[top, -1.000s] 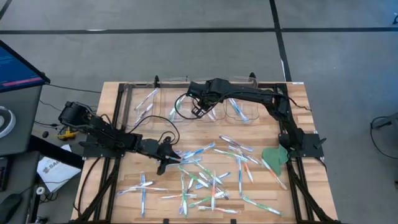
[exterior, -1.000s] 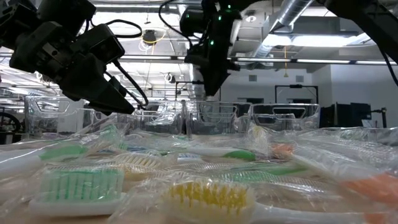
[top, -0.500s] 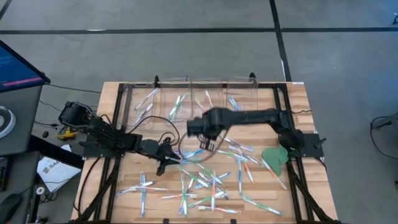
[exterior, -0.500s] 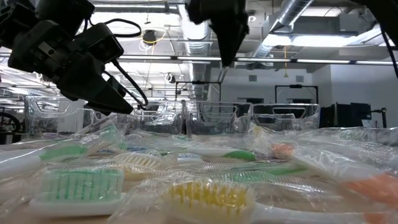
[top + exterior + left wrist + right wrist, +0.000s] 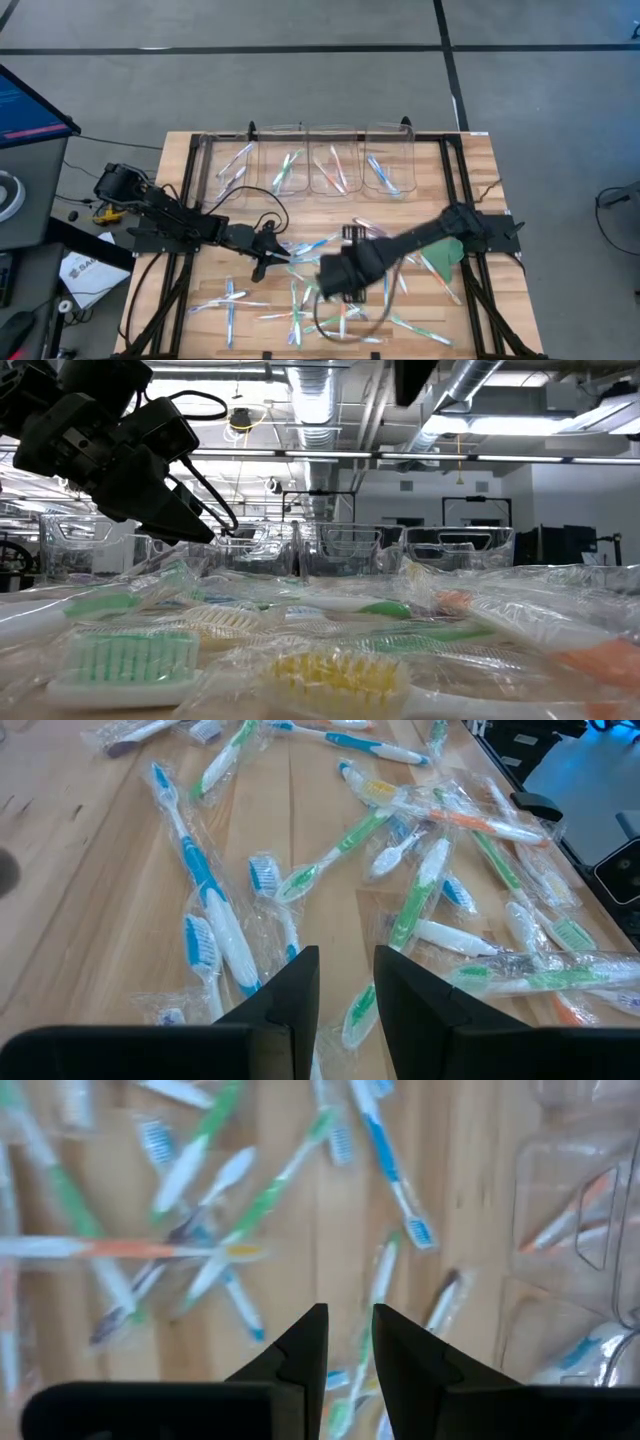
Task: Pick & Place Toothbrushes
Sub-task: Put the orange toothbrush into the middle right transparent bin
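Wooden worktop strewn with wrapped toothbrushes [image 5: 345, 290] — the right gripper [image 5: 338, 276], jaws slightly parted and holding nothing, should single out one lying clear; the left gripper [image 5: 268, 255], likewise empty, waits near the left edge.

Right pincer [image 5: 348, 1342] and left pincer [image 5: 346, 982], both slightly parted, empty.

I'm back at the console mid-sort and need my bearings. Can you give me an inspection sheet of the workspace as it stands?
Surface: wooden slat table, bare near its edges.
Job's things: wrapped plastic toothbrushes with blue, green and orange accents, scattered over the table's near half; some lie in the four clear plastic bins at the far edge.
Clutter: flat green leaf-shaped piece beside the right arm's base.
Grippers: left claw low at the pile's left edge, narrow gap, empty; right claw over the pile's middle, narrow gap, empty.
Cables: black loops along the left arm.
Surroundings: grey floor; monitor to the left.
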Robot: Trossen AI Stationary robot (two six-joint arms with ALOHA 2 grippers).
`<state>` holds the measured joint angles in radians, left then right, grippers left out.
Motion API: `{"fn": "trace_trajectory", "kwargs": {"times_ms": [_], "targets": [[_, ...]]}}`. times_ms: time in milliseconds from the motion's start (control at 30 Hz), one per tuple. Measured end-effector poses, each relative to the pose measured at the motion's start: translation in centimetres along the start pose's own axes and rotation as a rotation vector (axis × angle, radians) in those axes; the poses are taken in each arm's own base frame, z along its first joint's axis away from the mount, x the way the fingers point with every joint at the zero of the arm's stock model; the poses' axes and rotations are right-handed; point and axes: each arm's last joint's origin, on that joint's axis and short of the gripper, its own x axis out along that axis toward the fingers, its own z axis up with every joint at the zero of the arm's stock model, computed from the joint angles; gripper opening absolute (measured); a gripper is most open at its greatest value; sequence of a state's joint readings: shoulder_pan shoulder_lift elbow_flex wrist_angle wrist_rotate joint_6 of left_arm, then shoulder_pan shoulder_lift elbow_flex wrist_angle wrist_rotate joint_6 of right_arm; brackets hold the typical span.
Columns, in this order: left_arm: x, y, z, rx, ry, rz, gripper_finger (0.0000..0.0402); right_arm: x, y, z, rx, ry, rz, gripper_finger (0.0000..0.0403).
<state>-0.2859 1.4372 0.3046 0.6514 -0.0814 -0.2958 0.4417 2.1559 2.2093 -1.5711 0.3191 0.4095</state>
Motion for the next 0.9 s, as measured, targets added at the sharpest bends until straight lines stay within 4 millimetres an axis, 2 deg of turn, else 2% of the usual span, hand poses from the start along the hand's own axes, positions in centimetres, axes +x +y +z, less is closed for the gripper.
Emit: {"fn": "trace_trajectory", "kwargs": {"times_ms": [133, 300, 633, 900], "targets": [[0.0, 0.0, 0.0, 0.000, 0.000, 0.000, 0.0092, -0.6, 2.5, -1.1, -0.022, -0.029, -0.018, 0.0075], [0.0, 0.0, 0.0, 0.003, -0.001, 0.000, 0.0092, -0.8, 3.7, -1.5, -0.040, -0.072, -0.052, 0.0075], [0.0, 0.0, 0.0, 0.026, -0.003, 0.000, 0.0092, -0.4, 3.3, 0.6, -0.119, -0.212, -0.023, 0.0075], [0.0, 0.0, 0.0, 0.026, -0.004, -0.001, 0.0092, 0.1, 2.9, 1.0, -0.135, -0.209, -0.022, 0.0075]]}}
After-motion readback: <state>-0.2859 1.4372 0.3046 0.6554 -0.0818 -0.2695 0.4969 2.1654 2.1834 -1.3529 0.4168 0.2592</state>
